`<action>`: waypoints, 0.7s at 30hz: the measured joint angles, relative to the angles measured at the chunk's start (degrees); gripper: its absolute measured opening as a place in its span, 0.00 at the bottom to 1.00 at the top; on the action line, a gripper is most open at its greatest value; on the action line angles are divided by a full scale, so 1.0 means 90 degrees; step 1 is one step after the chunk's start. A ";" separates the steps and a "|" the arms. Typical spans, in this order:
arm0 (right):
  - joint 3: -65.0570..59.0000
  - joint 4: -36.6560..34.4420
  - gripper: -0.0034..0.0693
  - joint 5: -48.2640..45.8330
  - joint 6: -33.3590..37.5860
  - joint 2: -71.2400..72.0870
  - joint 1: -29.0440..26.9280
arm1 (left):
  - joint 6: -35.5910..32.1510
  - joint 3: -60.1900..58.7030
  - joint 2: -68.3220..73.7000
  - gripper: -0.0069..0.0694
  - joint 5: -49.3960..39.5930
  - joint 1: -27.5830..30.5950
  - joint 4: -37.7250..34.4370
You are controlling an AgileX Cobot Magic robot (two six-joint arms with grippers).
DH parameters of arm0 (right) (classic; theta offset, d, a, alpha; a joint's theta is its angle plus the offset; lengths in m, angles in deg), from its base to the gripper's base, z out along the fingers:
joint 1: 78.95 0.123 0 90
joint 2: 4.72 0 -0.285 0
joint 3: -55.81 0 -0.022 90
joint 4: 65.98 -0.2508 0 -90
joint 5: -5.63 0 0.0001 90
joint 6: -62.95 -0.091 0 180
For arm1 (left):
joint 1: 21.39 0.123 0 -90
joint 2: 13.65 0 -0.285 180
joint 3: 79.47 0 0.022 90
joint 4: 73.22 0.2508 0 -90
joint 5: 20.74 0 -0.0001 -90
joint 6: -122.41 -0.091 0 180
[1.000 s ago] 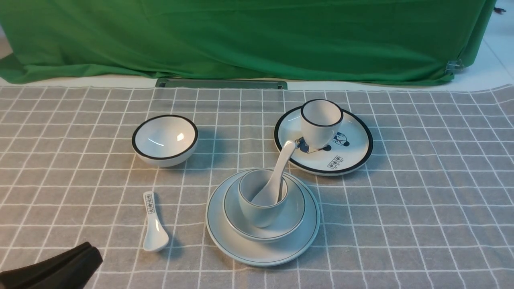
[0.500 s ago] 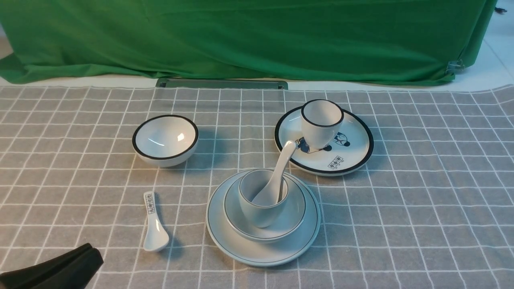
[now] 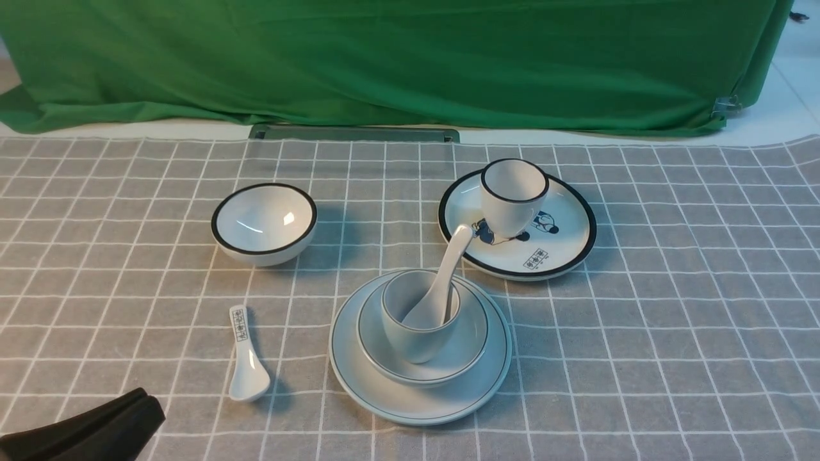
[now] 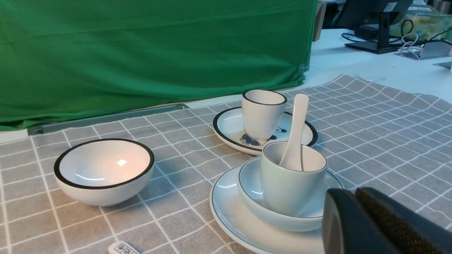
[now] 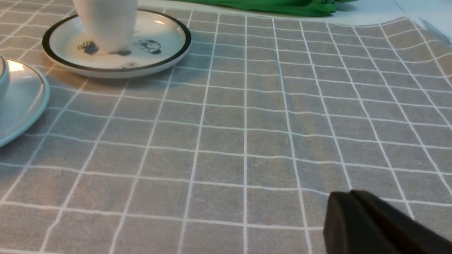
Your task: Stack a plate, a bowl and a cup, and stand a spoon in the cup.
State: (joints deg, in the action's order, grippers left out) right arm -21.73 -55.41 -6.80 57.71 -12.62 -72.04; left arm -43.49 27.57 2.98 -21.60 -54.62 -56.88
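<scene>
The plain white plate [image 3: 419, 403] was seen lying on the gray checked tablecloth [image 3: 640, 333] covering the tabletop, with the shallow bowl [image 3: 471, 346] nested in its middle and the handleless cup [image 3: 416, 336] seated upright in the bowl, so that each wider piece steadied the one above. The plain spoon [image 3: 442, 282] was stood in the cup, its handle leaned against the far rim, which was judged to keep it from tipping out. The task was therefore judged complete. The left gripper [image 3: 131, 416] was held well above the near left corner, pressed together and empty. The right gripper [image 5: 356, 211], shown only in its own wrist view, was likewise pressed together on nothing, well apart from the stack.
</scene>
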 joint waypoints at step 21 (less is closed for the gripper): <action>0.0000 -0.0016 0.14 0.0000 0.0000 0.0000 0.0015 | 0.0000 -0.0020 0.0000 0.11 0.0009 0.0000 0.0000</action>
State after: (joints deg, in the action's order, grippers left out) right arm -21.73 -55.56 -6.80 57.71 -12.62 -71.90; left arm -43.49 27.39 2.98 -21.52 -54.62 -56.88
